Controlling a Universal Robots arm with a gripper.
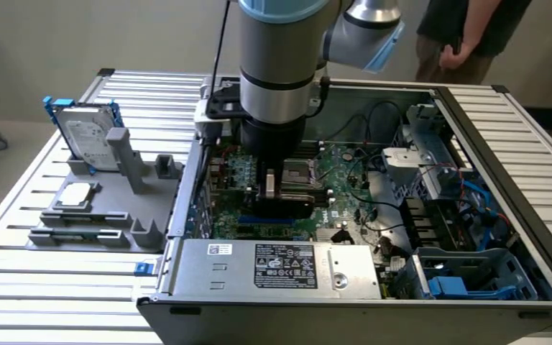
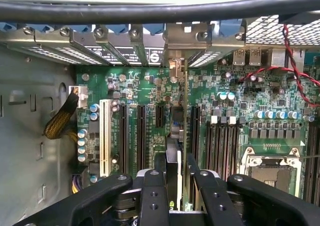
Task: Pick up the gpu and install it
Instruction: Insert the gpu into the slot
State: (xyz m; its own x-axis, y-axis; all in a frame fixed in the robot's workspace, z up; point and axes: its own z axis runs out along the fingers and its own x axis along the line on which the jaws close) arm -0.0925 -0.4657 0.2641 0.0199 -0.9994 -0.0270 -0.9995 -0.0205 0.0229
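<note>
Inside the open case [image 1: 506,144] on the desk [image 1: 55,287], the claw [image 2: 177,178] clamps the gpu [image 2: 174,151] edge-on at the slots [image 2: 141,136], evidently for seating.

I can make out no word or number for certain. The power supply [image 1: 353,277] carries a black label [image 1: 284,264] with rows of white print and small marks, all too fine to read. Beside it is a small white sticker [image 1: 221,249] with a blue mark. The hard drive [image 1: 83,118] bears a white label [image 1: 94,142], its print illegible. Fine white lettering runs beside the slots on the motherboard [image 2: 145,91], unreadable. A black label with white print shows behind the slot covers [image 2: 107,48]. The gpu [image 2: 173,158], edge-on between my fingers [image 2: 152,196], shows no print.
</note>
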